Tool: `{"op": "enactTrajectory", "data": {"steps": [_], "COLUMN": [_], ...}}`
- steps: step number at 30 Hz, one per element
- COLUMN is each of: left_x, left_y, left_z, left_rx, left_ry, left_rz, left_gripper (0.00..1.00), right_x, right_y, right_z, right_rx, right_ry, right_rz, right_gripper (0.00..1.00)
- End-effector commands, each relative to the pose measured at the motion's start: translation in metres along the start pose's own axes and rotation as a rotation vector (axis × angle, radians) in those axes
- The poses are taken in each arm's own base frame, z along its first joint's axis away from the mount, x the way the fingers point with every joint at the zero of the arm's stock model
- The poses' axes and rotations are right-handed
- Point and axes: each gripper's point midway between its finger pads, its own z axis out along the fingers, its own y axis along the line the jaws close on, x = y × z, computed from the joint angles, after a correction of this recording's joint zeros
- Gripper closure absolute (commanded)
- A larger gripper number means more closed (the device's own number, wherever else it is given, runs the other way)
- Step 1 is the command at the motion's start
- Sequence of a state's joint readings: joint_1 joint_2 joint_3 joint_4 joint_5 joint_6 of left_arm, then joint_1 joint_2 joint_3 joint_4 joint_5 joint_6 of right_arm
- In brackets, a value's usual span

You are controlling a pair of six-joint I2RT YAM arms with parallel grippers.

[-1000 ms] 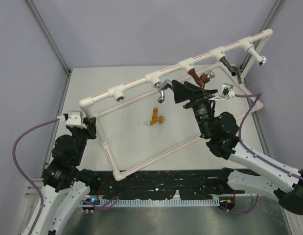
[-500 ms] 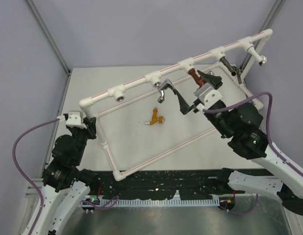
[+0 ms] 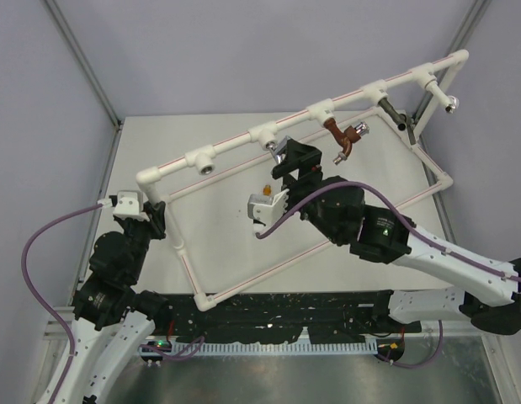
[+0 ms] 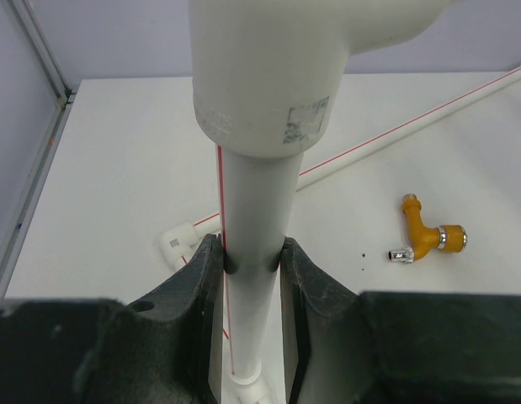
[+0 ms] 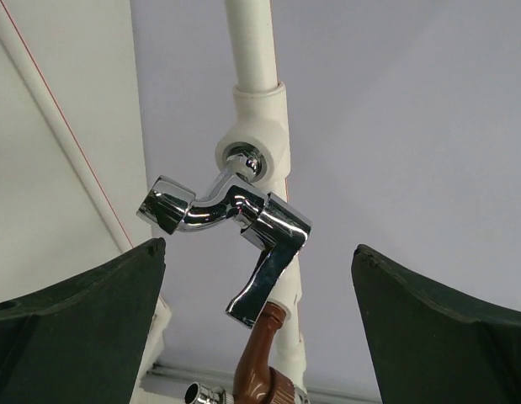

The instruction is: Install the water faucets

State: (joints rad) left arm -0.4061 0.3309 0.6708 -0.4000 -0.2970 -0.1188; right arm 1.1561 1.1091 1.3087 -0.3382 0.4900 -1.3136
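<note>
Elbow [image 4: 268, 76] above left claw [image 4: 252, 257]; print blurred

We lose two faucets
Overhead, the right arm [image 3: 361, 223] hides most of the orange faucet [image 3: 266, 189]; the right wrist view crops the brown faucet [image 5: 262, 362] at 6 o'clock.

Chrome faucet [image 5: 231, 220], red-brown faucet [image 3: 337, 133], dark grey faucet [image 3: 393, 112] mounted, orange-yellow faucet [image 4: 428, 238] lying loose

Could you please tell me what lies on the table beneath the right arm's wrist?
The orange-yellow faucet lies there on the table. From above only a sliver of it shows, the right wrist covering the rest; the left wrist camera sees it whole.
</note>
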Motion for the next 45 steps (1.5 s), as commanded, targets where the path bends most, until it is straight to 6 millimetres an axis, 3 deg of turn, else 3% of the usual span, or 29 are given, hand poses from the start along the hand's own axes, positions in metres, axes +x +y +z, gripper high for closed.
{"op": "enactTrajectory", "data": {"steps": [1,6,11,18,21,27,28,32,36,39,40,41,45], "left_x": [0.024,0.025,0.024,0.024,0.024,0.024,0.024,0.025,0.025,0.025,0.025,0.025,0.025], "left_y": [-0.007,-0.007,-0.006,-0.006,-0.006,-0.006,-0.006,-0.006,-0.006,-0.006,-0.007,-0.007,-0.007], "left_z": [-0.001,-0.001,-0.001,-0.002,-0.002,-0.002,-0.002,-0.002,-0.001,-0.001,-0.001,-0.001,-0.001], "left_rx": [0.039,0.04,0.039,0.039,0.039,0.039,0.039,0.039,0.038,0.038,0.04,0.039,0.038], "left_ry": [0.096,0.097,0.096,0.093,0.093,0.093,0.093,0.094,0.097,0.097,0.097,0.096,0.097], "left_rz": [0.022,0.022,0.022,0.019,0.019,0.019,0.019,0.021,0.022,0.022,0.022,0.022,0.021], "left_gripper": [1.0,1.0,1.0,1.0,1.0,1.0,1.0,1.0,1.0,1.0,1.0,1.0,1.0], "right_x": [0.013,0.012,0.006,0.018,0.023,0.023,0.024,0.016,0.0,-0.006,-0.012,-0.012,-0.002], "right_y": [-0.022,-0.023,-0.018,-0.009,-0.005,0.007,0.008,0.004,-0.006,-0.025,-0.042,-0.036,-0.046], "right_z": [-0.004,0.009,0.022,0.039,0.045,0.051,0.052,0.054,0.054,0.044,0.036,0.036,0.024], "right_rx": [0.066,0.116,0.121,0.107,0.118,0.126,0.129,0.173,0.224,0.292,0.325,0.321,0.355], "right_ry": [0.133,0.19,0.175,0.22,0.232,0.217,0.216,0.148,0.005,-0.128,-0.231,-0.259,-0.516], "right_rz": [-0.215,-0.333,-0.342,-0.327,-0.286,-0.197,-0.175,0.084,0.585,0.96,1.15,1.231,1.834], "right_gripper": [0.05,0.05,0.04,0.0,0.24,0.53,0.61,0.85,0.91,0.93,0.95,0.95,0.95]}}
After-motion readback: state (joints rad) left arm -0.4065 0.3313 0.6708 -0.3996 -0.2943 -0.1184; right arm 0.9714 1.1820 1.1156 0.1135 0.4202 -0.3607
